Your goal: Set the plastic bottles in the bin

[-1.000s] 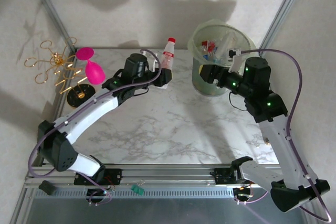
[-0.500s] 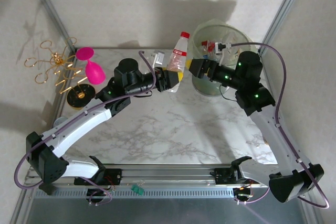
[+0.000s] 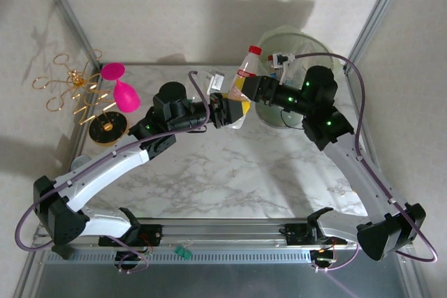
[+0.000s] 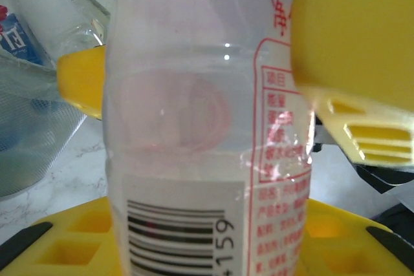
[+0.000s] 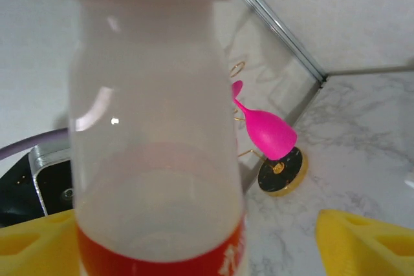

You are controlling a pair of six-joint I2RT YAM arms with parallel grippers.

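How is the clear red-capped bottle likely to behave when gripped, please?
The bottle looks empty, so probably light. Its clear plastic wall may flex under a firm squeeze. Smooth and round, it could slip or roll if laid down.

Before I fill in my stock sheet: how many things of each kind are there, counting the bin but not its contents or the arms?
Plastic bottle: 1
Bin: 1
Pink goblet: 1
Gold wire stand: 1
Total: 4
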